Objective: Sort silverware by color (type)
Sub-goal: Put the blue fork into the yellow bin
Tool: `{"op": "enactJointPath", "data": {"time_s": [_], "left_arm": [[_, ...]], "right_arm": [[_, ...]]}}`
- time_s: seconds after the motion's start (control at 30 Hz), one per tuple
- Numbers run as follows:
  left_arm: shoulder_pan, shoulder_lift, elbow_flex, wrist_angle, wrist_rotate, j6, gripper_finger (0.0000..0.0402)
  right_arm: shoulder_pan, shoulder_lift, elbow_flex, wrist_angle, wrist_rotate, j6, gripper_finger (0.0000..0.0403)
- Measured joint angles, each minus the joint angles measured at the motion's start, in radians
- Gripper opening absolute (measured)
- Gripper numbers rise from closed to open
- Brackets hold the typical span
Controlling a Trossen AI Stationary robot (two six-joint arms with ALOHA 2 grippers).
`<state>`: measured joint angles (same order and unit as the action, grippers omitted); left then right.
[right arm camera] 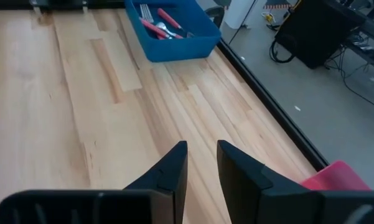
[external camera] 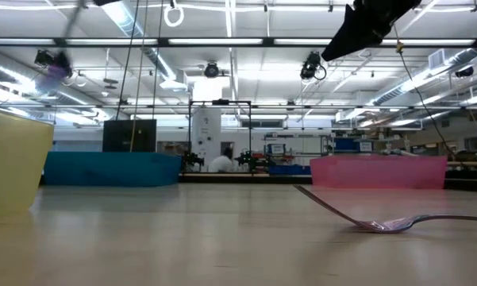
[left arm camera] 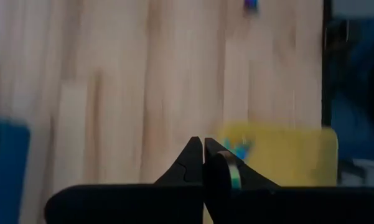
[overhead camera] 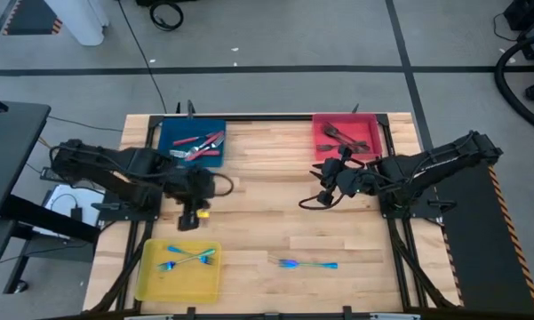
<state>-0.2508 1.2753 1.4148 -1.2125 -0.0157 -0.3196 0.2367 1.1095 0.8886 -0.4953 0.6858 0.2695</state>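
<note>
High view, table contents: blue tray (overhead camera: 167,147) at the far left corner, holding red-handled silverware (overhead camera: 200,142); red tray (overhead camera: 320,135) at the far right corner, holding dark grey silverware (overhead camera: 348,136); yellow tray (overhead camera: 151,283) at the near left corner, holding blue-cyan silverware (overhead camera: 187,260). One blue-cyan piece (overhead camera: 307,264) lies loose on the bare wood, near the front edge, right of the yellow tray and well apart from it.

Left gripper (overhead camera: 193,216): between the blue and yellow trays, above the wood, fingers pressed together; the left wrist view shows a thin shiny sliver at the fingertips (left arm camera: 202,152), a piece clamped there. Right gripper (overhead camera: 324,187): just in front of the red tray, fingers parted with a narrow gap, nothing between them.

Step in hand, as judged: carrying the thin piece in the left gripper to the yellow tray. Advice: keep the fingers shut until they are over the yellow tray, then open them to let the piece go.

Room for moving: the middle of the table is open wood. The loose piece sits close to the front edge, so a nudge outward may send it off. The yellow tray's wall must be cleared on delivery.
</note>
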Motion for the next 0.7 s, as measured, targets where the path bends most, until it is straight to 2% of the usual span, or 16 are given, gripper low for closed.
{"op": "enactJointPath", "data": {"time_s": [0.2, 0.37, 0.5, 0.7], "left_arm": [[-0.12, -0.001, 0.001, -0.07, 0.068, -0.171, 0.0003], [-0.236, 0.0, -0.003, -0.13, 0.09, -0.311, 0.0003], [-0.313, 0.0, -0.053, -0.142, 0.091, -0.39, 0.0004], [-0.314, 0.0, -0.159, -0.139, 0.141, -0.436, 0.0004]], "right_arm": [[-0.024, 0.0, 0.0, -0.007, 0.0, 0.0, 0.0094], [-0.041, 0.0, 0.0, -0.008, -0.002, 0.0, 0.0094], [-0.043, 0.0, 0.0, -0.022, -0.005, 0.0, 0.0094], [-0.043, 0.0, 0.0, -0.068, -0.006, 0.0, 0.0094]]}}
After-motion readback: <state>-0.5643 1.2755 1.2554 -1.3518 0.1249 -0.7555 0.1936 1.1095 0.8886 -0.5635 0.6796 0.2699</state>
